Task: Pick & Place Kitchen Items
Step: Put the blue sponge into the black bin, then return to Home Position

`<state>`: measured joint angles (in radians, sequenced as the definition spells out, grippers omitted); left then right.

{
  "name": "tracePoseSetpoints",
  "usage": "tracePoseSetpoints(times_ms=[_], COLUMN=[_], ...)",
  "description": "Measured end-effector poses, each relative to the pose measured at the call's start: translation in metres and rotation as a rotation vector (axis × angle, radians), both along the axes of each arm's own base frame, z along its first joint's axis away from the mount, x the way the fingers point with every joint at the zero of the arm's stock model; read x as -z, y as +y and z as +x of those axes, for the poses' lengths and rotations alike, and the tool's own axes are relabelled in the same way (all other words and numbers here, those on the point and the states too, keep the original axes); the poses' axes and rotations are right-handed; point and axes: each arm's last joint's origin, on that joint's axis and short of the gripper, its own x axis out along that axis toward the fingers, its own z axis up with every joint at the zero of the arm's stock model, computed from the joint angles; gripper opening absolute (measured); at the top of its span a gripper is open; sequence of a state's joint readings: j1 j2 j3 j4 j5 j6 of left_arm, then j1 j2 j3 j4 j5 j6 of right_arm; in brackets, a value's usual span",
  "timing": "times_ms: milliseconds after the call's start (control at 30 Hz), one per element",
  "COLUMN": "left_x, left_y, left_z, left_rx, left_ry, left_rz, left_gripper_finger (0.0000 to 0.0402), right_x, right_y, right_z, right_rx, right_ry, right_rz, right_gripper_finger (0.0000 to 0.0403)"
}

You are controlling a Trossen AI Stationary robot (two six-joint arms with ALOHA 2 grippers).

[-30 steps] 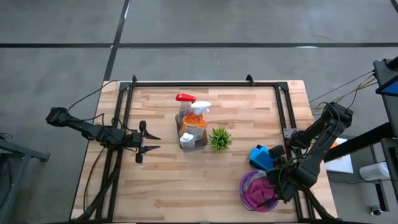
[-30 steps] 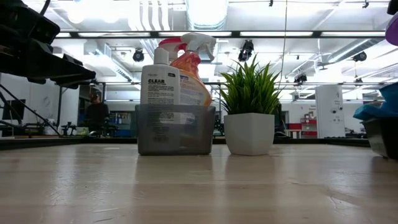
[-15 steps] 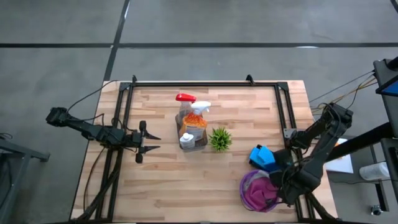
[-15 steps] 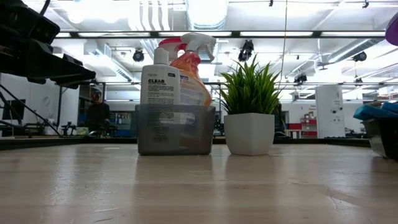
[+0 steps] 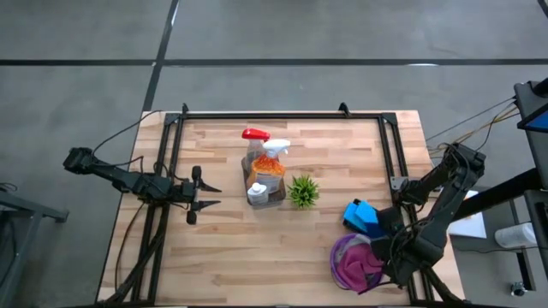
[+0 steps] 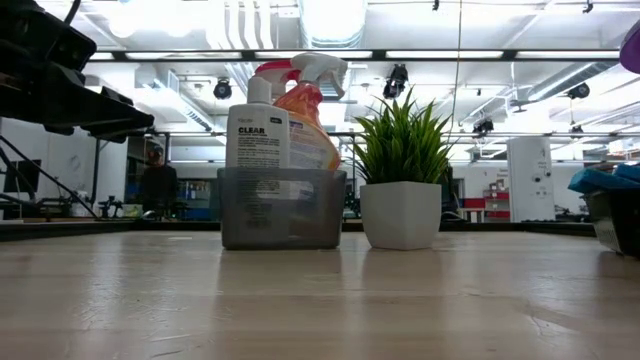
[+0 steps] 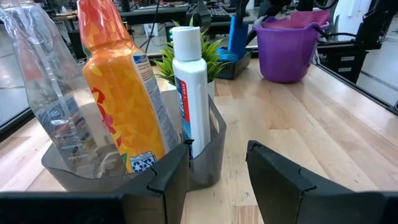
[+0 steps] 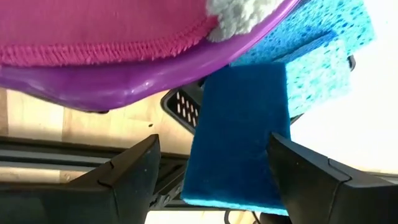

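My right gripper points down at the table's right edge, open. A dark blue sponge shows between its fingers; whether they touch it I cannot tell. Lighter blue sponges lie with it in a black basket. Beside them stands a purple bucket that holds a magenta cloth and a grey cloth. Mid-table, a grey bin holds the clear spray bottle, the orange spray bottle and a white bottle. My left gripper waits open, left of the bin.
A small spiky green plant in a white pot stands just right of the bin. Black rails frame the wooden table along its far, left and right sides. Bare wood lies between the bin and the near edge.
At the right edge of the low view, the blue sponge has sunk lower onto the black basket and now lies still. My left gripper has kept still.
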<state>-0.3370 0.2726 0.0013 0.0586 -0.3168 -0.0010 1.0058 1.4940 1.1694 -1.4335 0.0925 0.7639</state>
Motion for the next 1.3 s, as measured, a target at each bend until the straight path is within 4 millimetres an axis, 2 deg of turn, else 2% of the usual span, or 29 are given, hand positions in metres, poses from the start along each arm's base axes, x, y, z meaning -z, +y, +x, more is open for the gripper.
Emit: tracePoseSetpoints(times_ms=[267,500,633,1300], left_x=[0.000,0.000,0.000,0.000], left_y=[0.000,0.000,0.000,0.000], left_z=[0.000,0.000,0.000,0.000], left_rx=[0.000,0.000,0.000,-0.001], left_ry=[0.000,0.000,0.000,0.000], left_rz=[0.000,0.000,0.000,-0.004], left_gripper_finger=[0.0163,0.0163,0.0163,0.0163], right_x=[-0.004,-0.035,-0.048,-0.052], right_y=[0.001,0.009,0.011,0.006], right_z=[0.003,0.010,0.011,0.008], right_rx=[-0.006,0.018,0.066,0.167], right_ry=[-0.081,-0.331,-0.388,-0.403], right_rz=[0.015,0.024,0.065,0.072], right_gripper_finger=[0.0288,0.0288,0.0288,0.0288])
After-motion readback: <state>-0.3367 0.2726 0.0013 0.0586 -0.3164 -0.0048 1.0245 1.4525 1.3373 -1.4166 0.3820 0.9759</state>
